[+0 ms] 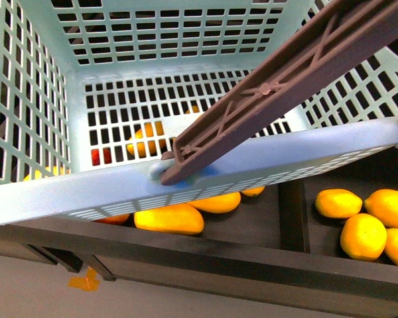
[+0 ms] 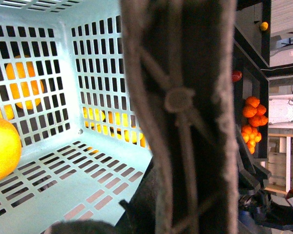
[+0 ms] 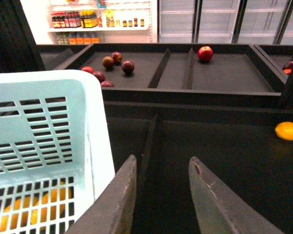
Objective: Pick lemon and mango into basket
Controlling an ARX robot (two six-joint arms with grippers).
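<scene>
Front view: a light teal slotted plastic basket fills the frame, tilted, with its brown ribbed plastic handle crossing diagonally. Below its rim an elongated, smooth orange-yellow mango lies on the dark shelf. Short oval yellow lemons sit in the compartment to the right.

Left wrist view: the blurred handle blocks the centre, so the left gripper's state cannot be told. A rounded yellow-orange fruit sits inside the basket.

Right wrist view: the right gripper hangs spread and empty beside the basket's corner.
</scene>
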